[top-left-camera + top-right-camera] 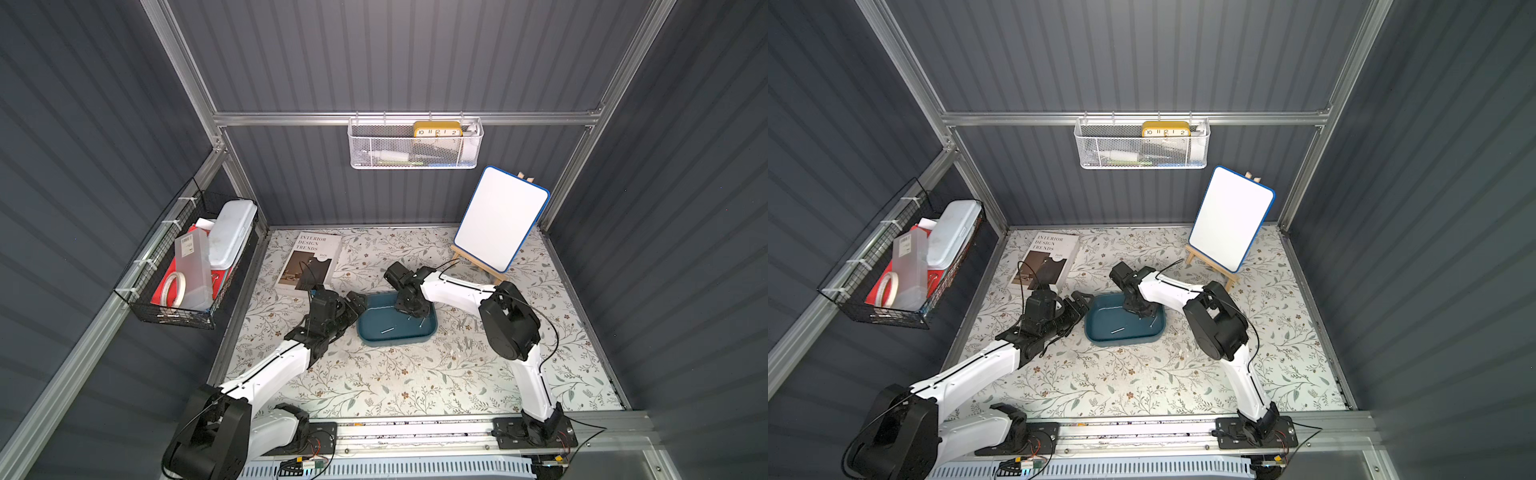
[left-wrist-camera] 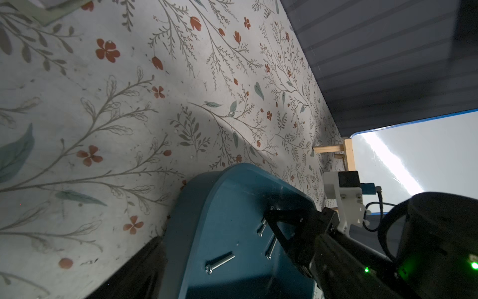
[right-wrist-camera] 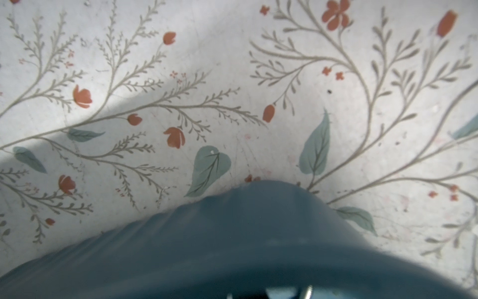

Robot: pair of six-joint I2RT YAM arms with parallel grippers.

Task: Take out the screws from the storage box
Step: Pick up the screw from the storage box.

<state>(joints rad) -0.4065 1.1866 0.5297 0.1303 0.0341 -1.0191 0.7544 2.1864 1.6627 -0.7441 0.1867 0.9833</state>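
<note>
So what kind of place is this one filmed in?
Likely a staged robot test booth, not a real room: aluminium frame, corrugated grey walls, floral tabletop, hung wire basket.

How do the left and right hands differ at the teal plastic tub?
Left hand is open; right hand is shut. Left hand sits at the rim of the teal rectangular plastic tub; right hand reaches down inside it, beside thin silvery metal screws. Whether the right hand pinches one is unclear. Shared: both black, on white arms.
</note>
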